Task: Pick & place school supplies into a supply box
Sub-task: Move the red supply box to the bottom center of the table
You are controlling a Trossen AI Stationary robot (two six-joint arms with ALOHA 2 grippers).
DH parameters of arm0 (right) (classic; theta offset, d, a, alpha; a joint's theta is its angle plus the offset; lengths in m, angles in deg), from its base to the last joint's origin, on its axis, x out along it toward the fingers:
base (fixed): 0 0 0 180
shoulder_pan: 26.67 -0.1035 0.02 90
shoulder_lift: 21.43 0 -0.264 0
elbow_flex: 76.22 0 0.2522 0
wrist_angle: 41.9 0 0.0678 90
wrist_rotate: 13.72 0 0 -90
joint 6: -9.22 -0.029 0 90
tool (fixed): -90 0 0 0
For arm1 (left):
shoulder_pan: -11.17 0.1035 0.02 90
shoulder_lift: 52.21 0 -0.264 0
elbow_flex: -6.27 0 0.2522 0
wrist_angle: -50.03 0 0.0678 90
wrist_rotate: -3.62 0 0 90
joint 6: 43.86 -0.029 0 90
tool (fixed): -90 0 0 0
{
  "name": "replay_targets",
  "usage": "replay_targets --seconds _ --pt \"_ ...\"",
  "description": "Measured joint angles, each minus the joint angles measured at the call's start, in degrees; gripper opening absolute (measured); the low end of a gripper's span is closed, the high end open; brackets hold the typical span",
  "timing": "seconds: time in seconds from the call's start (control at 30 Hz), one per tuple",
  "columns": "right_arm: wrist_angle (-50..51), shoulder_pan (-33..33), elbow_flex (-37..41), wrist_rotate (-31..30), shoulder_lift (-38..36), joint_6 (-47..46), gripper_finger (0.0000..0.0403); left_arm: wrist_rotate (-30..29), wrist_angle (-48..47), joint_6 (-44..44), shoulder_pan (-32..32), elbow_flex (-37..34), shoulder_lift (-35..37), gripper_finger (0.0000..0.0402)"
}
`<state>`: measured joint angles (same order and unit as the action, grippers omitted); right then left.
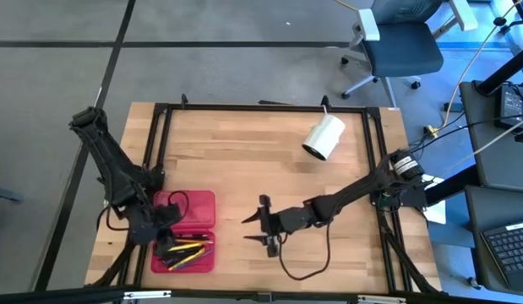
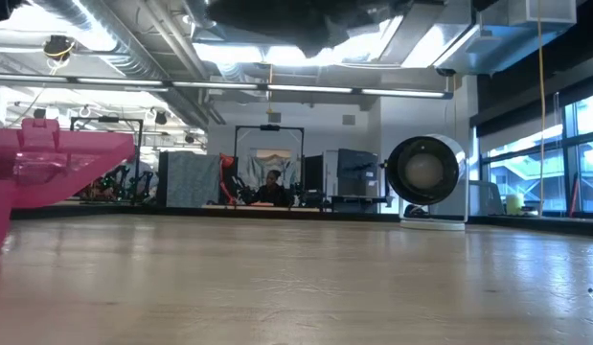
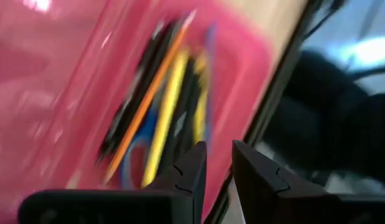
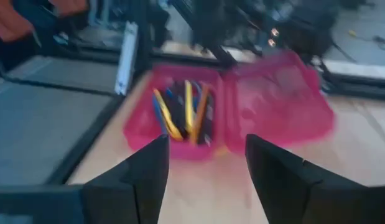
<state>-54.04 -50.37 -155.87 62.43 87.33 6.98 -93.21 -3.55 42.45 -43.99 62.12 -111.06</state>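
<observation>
Now the flat red see-through plastic box (image 1: 193, 207) lies open on the wooden counter (image 1: 244, 160), at its near left corner. It has two halves joined by a hinge. The near half holds a bunch of thin pens and pencils (image 1: 187, 251) in yellow, orange and black, all lying side by side. In the left wrist view something blue (image 3: 135, 138) shows under them, but it is too blurry to say what it is. The far half of the box looks bare, and in the low view it shows as a pink shape at the left edge, tilted up off the counter. The left end effector (image 1: 164, 226) is over the box, right by the middle where the two halves meet. Its two dark fingers (image 3: 187, 171) stand close together with just a narrow gap, and nothing is between them. The right end effector (image 1: 265, 226) is out over the middle of the counter near the front edge, well apart from the box, and it points toward the box. Its fingers (image 4: 145, 165) are spread wide and hold nothing. A white cylinder (image 1: 324, 138) stands on a round white base at the far right part of the counter, far from both arms. Past the counter, on the far right, stands a blue office chair (image 1: 400, 46) on the grey floor.
</observation>
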Motion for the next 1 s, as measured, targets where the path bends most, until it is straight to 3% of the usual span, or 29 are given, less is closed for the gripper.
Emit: replay_targets --seconds 0.2,0.33,0.7,1.0 --pt "4.2 0.9 -11.7 2.8 7.9 1.3 0.0214 9.9 -7.4 5.1 0.1 0.0 0.0 0.007" --pt "13.0 1.1 -22.8 3.0 14.4 3.8 0.0214 9.8 -8.0 6.0 0.1 0.0 0.0 0.007" --pt "25.3 1.5 -48.1 3.0 32.0 2.6 0.0214 9.4 -8.0 5.4 0.1 0.0 0.0 0.007" --pt "35.7 1.6 -57.4 3.0 39.0 1.0 0.0214 9.2 -8.0 5.4 0.1 0.0 0.0 0.007"
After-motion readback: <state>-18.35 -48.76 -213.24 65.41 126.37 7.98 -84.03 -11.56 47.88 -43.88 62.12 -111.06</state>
